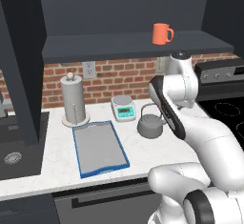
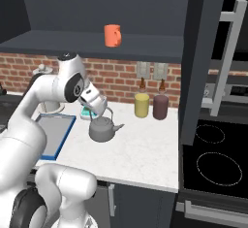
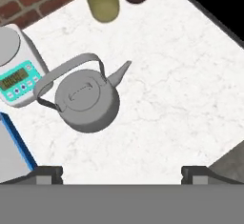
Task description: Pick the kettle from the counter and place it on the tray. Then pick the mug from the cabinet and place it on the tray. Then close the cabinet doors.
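While the gripper (image 3: 122, 173) hangs above the kettle (image 3: 87, 101), its two dark tips are spread wide apart and hold nothing. The grey kettle sits on the white counter (image 3: 171, 94), close to the back edge, with its thin handle standing up and its spout pointing toward the stove (image 2: 218, 159). Just beside it, nearer the brick wall, is a small white scale (image 1: 123, 107). The tray (image 1: 98, 147) with the blue rim lies flat toward the counter's front edge, on the sink side of the kettle, and nothing is on it. The orange mug (image 1: 162, 33) stands up on the dark shelf of the cabinet (image 1: 128, 44). Both cabinet doors hang open.
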Motion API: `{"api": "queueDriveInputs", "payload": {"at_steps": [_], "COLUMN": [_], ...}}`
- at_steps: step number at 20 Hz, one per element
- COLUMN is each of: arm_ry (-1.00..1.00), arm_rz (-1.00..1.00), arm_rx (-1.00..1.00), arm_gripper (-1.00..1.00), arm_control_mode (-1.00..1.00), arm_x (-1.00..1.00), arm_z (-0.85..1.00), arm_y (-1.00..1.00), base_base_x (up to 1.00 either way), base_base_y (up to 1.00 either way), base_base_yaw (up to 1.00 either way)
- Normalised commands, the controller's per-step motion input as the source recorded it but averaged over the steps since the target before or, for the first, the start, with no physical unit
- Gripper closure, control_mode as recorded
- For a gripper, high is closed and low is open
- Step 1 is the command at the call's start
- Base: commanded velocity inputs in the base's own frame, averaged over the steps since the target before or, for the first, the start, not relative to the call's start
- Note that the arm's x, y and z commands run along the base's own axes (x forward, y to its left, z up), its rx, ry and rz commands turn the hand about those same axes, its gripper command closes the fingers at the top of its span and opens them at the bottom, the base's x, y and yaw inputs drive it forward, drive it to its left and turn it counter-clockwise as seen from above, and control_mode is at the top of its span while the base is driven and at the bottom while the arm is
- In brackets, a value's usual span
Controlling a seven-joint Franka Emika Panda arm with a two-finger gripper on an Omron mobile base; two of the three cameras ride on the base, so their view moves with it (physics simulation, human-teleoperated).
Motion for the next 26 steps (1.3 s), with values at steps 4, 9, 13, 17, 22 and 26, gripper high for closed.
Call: {"api": "queueDriveInputs", "payload": {"at_steps": [4, 9, 13, 17, 22, 26], "arm_ry": [0.0, 0.0, 0.0, 0.0, 0.0, 0.04], "arm_rz": [-0.29, -0.1, 0.0, 0.0, -0.01, -0.01], "arm_rx": [0.17, 0.17, 0.11, 0.0, 0.0, 0.0], "arm_gripper": [-1.0, -1.0, -1.0, -1.0, -1.0, -1.0], "arm_control_mode": [-1.0, -1.0, -1.0, -1.0, -1.0, -1.0], "arm_x": [0.55, 0.61, 0.53, 0.41, 0.25, 0.31], "arm_z": [-0.14, -0.16, -0.24, -0.29, -0.29, -0.18], "arm_y": [-0.08, -0.03, 0.0, 0.0, 0.0, 0.0], "base_base_x": [0.0, 0.0, 0.0, 0.0, 0.0, 0.0], "base_base_y": [0.0, 0.0, 0.0, 0.0, 0.0, 0.0], "base_base_yaw": [0.0, 0.0, 0.0, 0.0, 0.0, 0.0]}}
